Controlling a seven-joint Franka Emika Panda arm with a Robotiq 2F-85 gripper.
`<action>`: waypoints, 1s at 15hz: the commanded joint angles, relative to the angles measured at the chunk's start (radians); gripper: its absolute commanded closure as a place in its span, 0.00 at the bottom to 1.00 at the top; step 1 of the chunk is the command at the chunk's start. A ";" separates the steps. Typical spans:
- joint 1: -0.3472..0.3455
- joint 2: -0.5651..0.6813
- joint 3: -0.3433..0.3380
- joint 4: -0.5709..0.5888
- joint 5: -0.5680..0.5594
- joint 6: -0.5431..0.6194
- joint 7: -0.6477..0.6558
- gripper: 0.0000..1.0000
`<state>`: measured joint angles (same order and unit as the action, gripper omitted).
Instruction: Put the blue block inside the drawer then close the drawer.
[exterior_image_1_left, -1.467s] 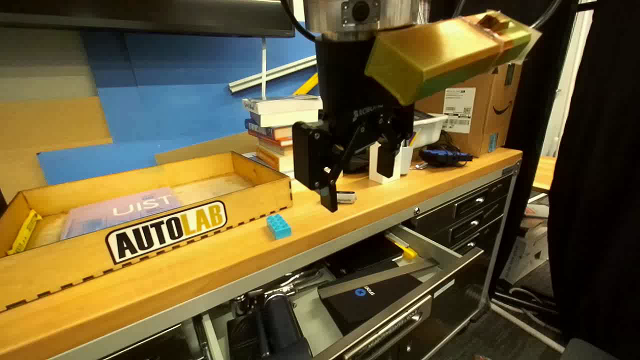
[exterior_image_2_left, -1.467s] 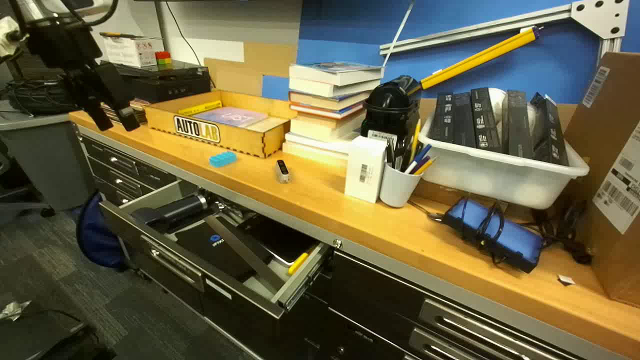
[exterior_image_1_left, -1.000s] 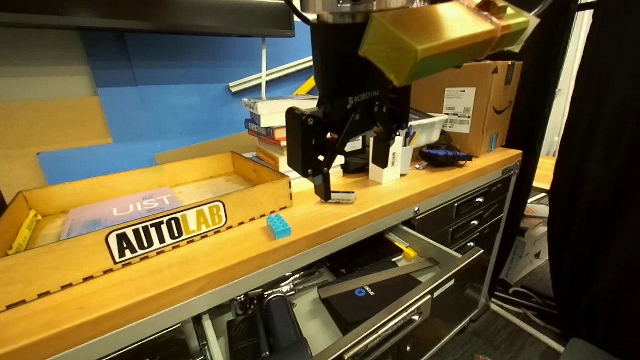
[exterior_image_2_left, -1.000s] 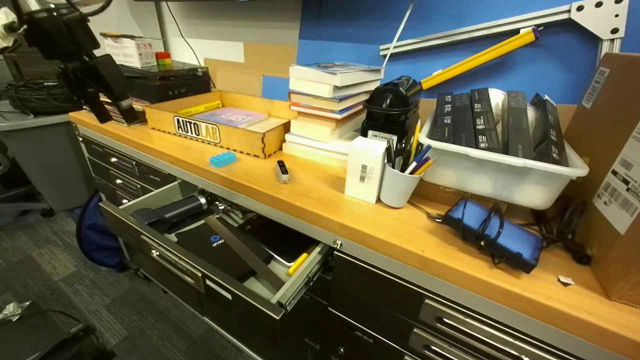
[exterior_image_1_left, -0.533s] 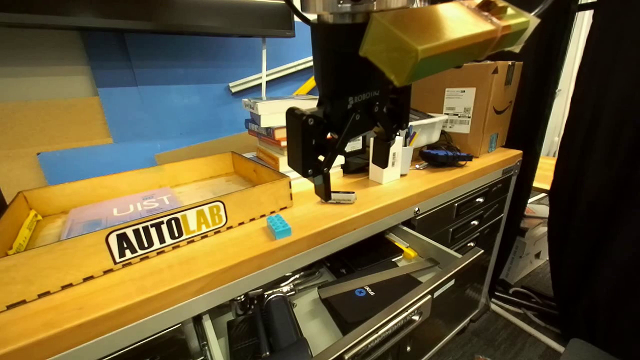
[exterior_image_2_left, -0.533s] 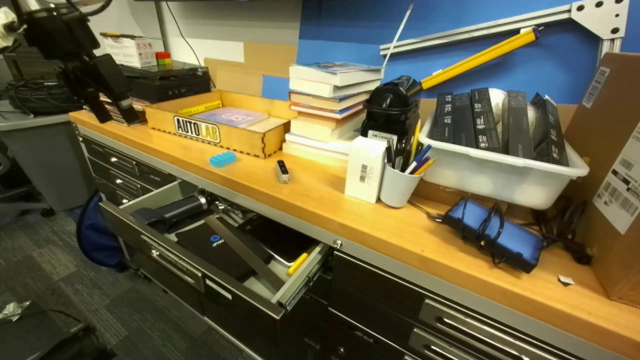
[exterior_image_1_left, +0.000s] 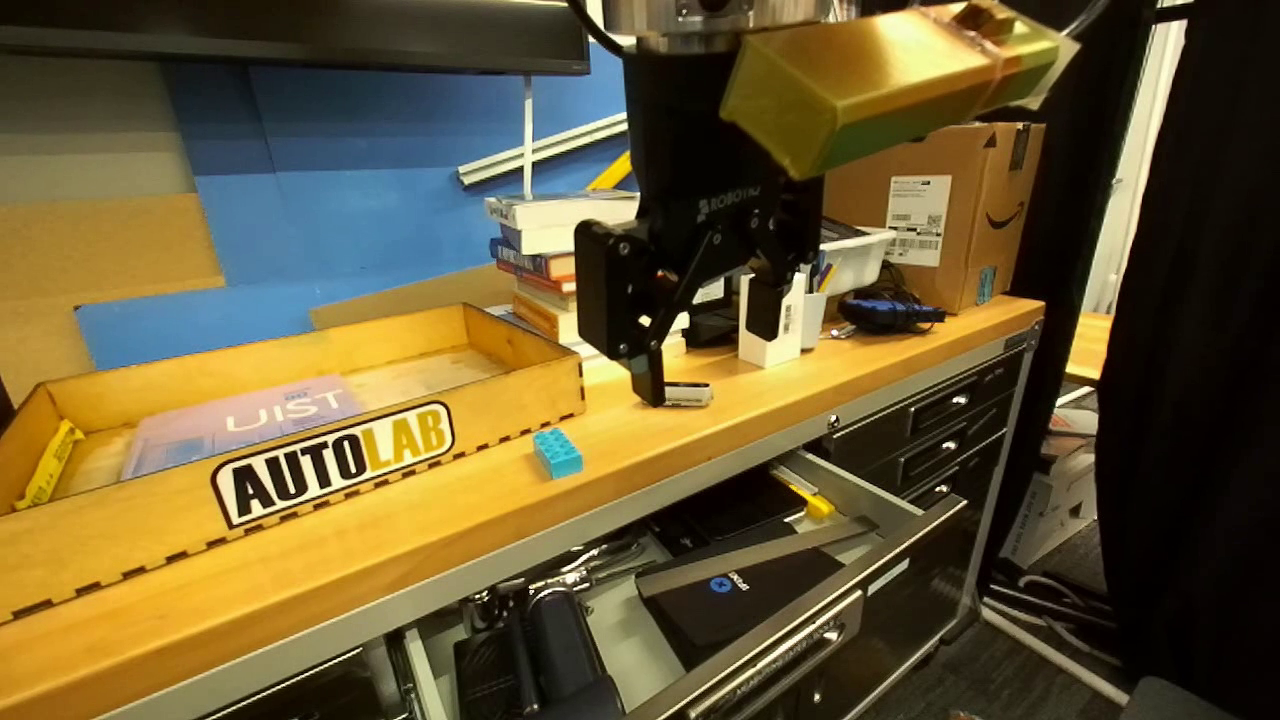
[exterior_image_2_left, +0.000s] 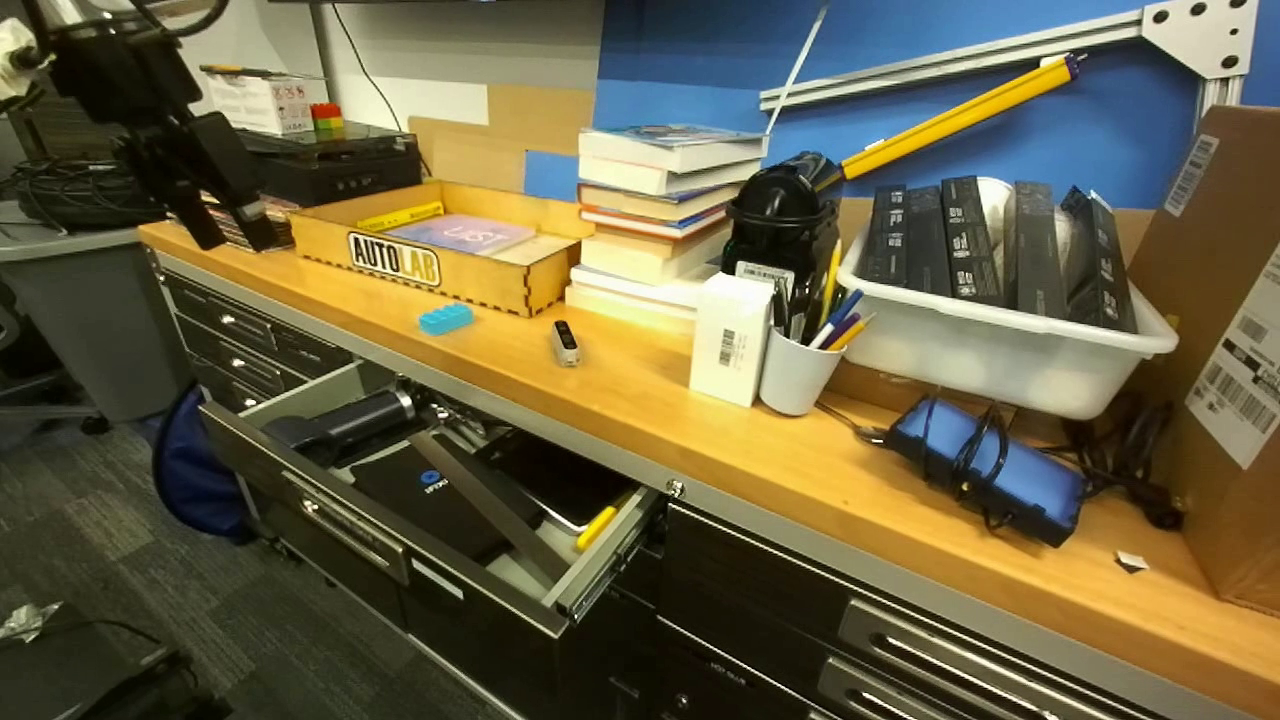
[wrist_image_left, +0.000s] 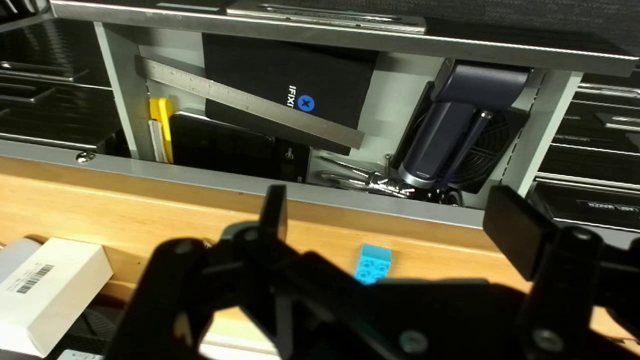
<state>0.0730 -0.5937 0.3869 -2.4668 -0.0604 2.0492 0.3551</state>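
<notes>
The blue block (exterior_image_1_left: 558, 454) is lying studs up on the wooden worktop (exterior_image_2_left: 620, 380), near its front edge, with a wooden tray (exterior_image_2_left: 480, 283) standing just behind it and a small grey piece (exterior_image_2_left: 565, 343) lying near; farther along, a white box (exterior_image_2_left: 730, 310) and a white cup (exterior_image_2_left: 797, 375) are standing side by side, a stack of books (exterior_image_2_left: 650, 210) rising near them; the gripper (exterior_image_1_left: 708, 362) is hanging in the air apart from the block, its fingers (wrist_image_left: 522, 232) standing wide apart; a gold box (exterior_image_1_left: 870, 95) is jutting out beside it. Beneath the worktop the drawer (wrist_image_left: 475, 51) is standing pulled out; inside, a metal ruler (wrist_image_left: 250, 102) is lying across a black case (wrist_image_left: 280, 70), and a dark tool (wrist_image_left: 442, 132) is taking up one end. The worktop is running along a wall of blue panels (exterior_image_2_left: 690, 60); a black curtain (exterior_image_1_left: 1190, 400) is hanging past one end; dark carpet (exterior_image_2_left: 120, 560) is spreading below. A grey metal strip (wrist_image_left: 200, 177) is edging the worktop's front, and the drawer is reaching well out past it; pale drawer bottom is showing between the case and the tool.
</notes>
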 joint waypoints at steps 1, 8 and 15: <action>-0.012 0.120 -0.014 0.085 -0.037 -0.002 0.050 0.00; -0.009 0.441 -0.088 0.321 -0.078 0.027 0.022 0.00; 0.025 0.664 -0.179 0.487 -0.049 0.106 -0.067 0.00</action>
<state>0.0697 -0.0224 0.2415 -2.0699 -0.1364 2.1307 0.3419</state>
